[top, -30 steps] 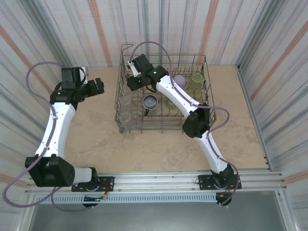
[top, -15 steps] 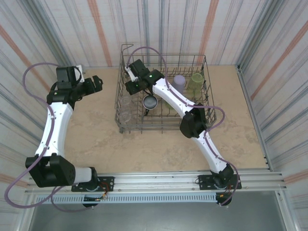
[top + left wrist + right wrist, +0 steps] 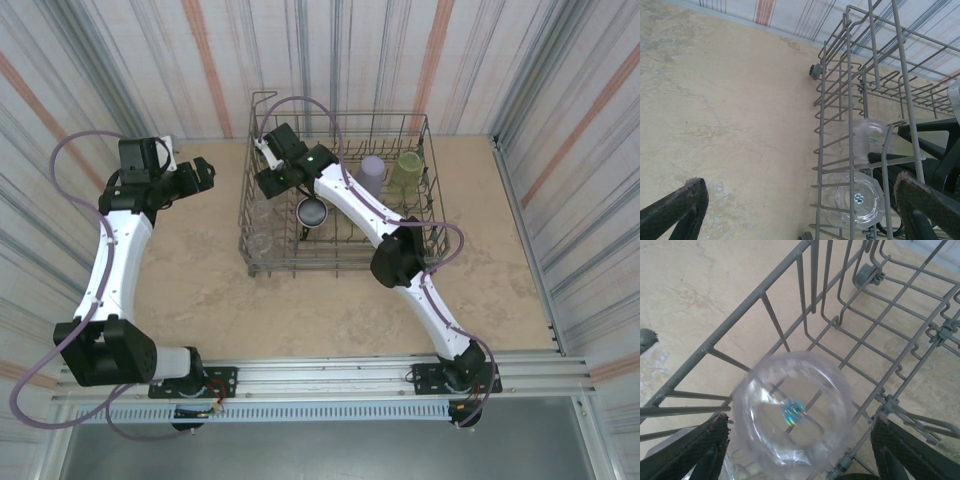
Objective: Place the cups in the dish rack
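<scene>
1. Top view: the large grey wire dish rack (image 3: 290, 268) is sat on the beige counter (image 3: 200, 290). Counted inside it: one lavender plastic tumbler (image 3: 372, 168), two translucent yellow-green tumblers (image 3: 408, 170) as far as can be made out, one dark cup with a shiny rim (image 3: 312, 211), and two clear tumblers (image 3: 259, 240) along the left wall. The right claw (image 3: 264, 168) is reached into the rack's far-left corner. The left claw (image 3: 205, 172) is hung over bare counter near the rack.
2. Left wrist: the left claw (image 3: 800, 210) is spread wide with nothing in it. Two clear tumblers are seen through the rack wall, one sharp (image 3: 855, 200), one blurry.
3. Right wrist: the right claw (image 3: 800, 445) is parted either side of a clear tumbler (image 3: 790, 410) sat in the corner bay, with a gap on one side, so it's judged not clamped.
4. These cups are reckoned light, thin, slick and easily squashed. They're best pinched gently across the wall near the rim.
</scene>
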